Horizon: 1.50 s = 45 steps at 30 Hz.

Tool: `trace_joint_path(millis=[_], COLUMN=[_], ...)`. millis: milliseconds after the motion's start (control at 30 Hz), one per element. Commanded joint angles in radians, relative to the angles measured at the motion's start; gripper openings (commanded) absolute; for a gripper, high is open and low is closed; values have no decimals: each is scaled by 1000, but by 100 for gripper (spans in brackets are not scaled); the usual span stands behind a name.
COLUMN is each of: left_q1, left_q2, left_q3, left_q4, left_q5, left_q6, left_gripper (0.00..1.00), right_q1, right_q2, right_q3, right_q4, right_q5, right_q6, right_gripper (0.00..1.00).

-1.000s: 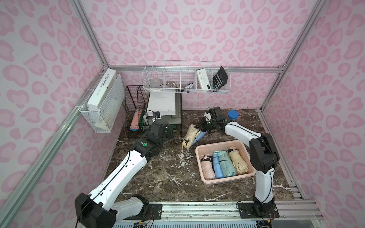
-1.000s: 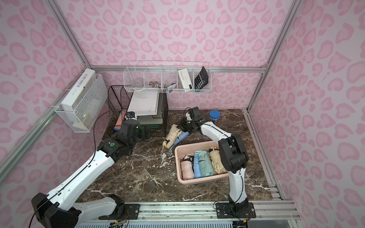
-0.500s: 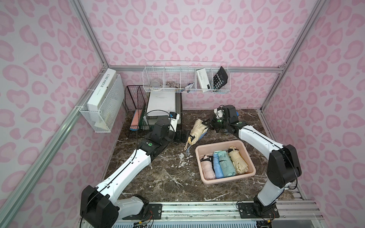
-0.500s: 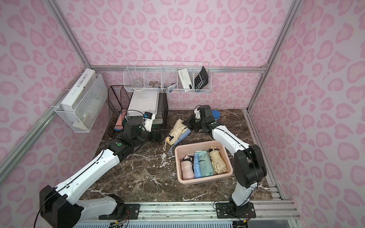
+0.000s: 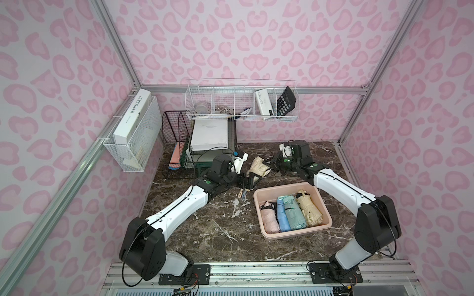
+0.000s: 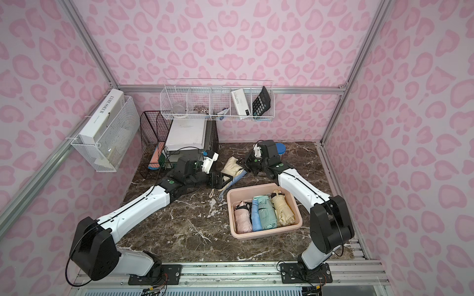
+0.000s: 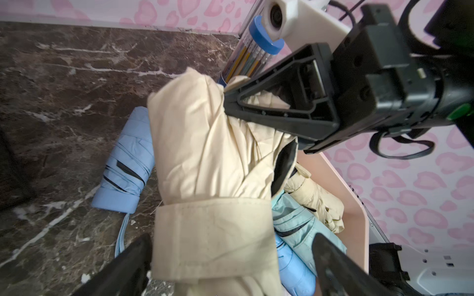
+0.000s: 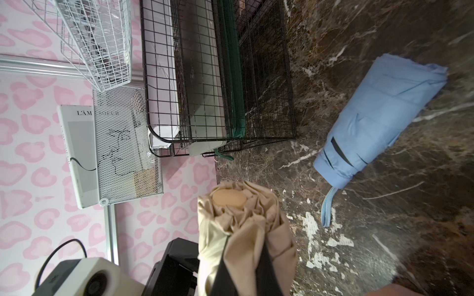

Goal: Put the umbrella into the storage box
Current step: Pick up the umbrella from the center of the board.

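Note:
A folded cream umbrella hangs tilted above the marble table behind the storage box. My right gripper is shut on the fabric at its upper end. My left gripper is open, its fingers on either side of the strapped lower end of this umbrella. A blue umbrella lies on the table beneath. The pale pink box holds several folded umbrellas side by side.
A black wire file rack with papers stands at the back left. White wire baskets hang on the back wall and the left wall. A blue-lidded tube of pencils stands behind my right gripper.
My right gripper has carried the cream umbrella up and slightly rightward. My left arm has swung in from the rack, and its open jaws now sit around the umbrella's lower end.

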Motion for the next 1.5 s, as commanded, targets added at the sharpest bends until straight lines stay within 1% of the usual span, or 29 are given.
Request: trace_joint_path(millis=[0, 167, 367, 467, 567, 600, 667, 767, 867, 900, 1000, 1033, 1133, 1233, 1333, 1467], left_q1=[-9, -13, -13, -13, -13, -13, -14, -15, -14, -14, -15, -14, -14, -14, -15, -15], left_q2=[16, 13, 6, 2, 2, 2, 3, 6, 5, 4, 3, 2, 4, 16, 25, 19], left_q3=[15, 22, 26, 24, 26, 30, 38, 51, 65, 69, 80, 84, 96, 111, 120, 118], left_q4=[7, 12, -5, -7, -7, -8, -11, -17, -32, -35, -54, -61, -87, -118, -144, -150], left_q5=[29, 2, -23, -25, -21, -19, -14, -4, 1, 3, 9, 10, 20, 45, 62, 66], left_q6=[-2, -4, -3, -3, -3, -3, -1, 5, 11, 13, 18, 20, 28, 36, 44, 52], left_gripper=[89, 73, 58, 48, 39, 37, 32, 26, 23, 22, 22, 22, 22, 22, 22, 22], right_q1=[3, 3, 3, 3, 3, 2, 2, 0, -4, -6, -20, -27, -52, -49, -45, -45], right_q2=[-16, -25, -32, -33, -33, -32, -33, -34, -40, -44, -52, -56, -80, -109, -142, -221], right_q3=[-3, -14, -36, -38, -38, -39, -41, -40, -18, -7, 21, 29, 40, 51, 36, -24], right_q4=[71, 78, 94, 98, 96, 95, 93, 88, 61, 49, -1, -19, -53, -73, -76, -59], right_q5=[-3, 2, 7, 7, 8, 7, 7, 9, 31, 39, 58, 66, 98, 149, 131, 125], right_q6=[24, 28, 41, 42, 43, 44, 43, 24, -29, -56, -154, -186, -342, -579, -799, -1096], right_gripper=[0, 0, 0, 0, 0, 1, 13, 38, 55, 59, 65, 66, 68, 69, 69, 69])
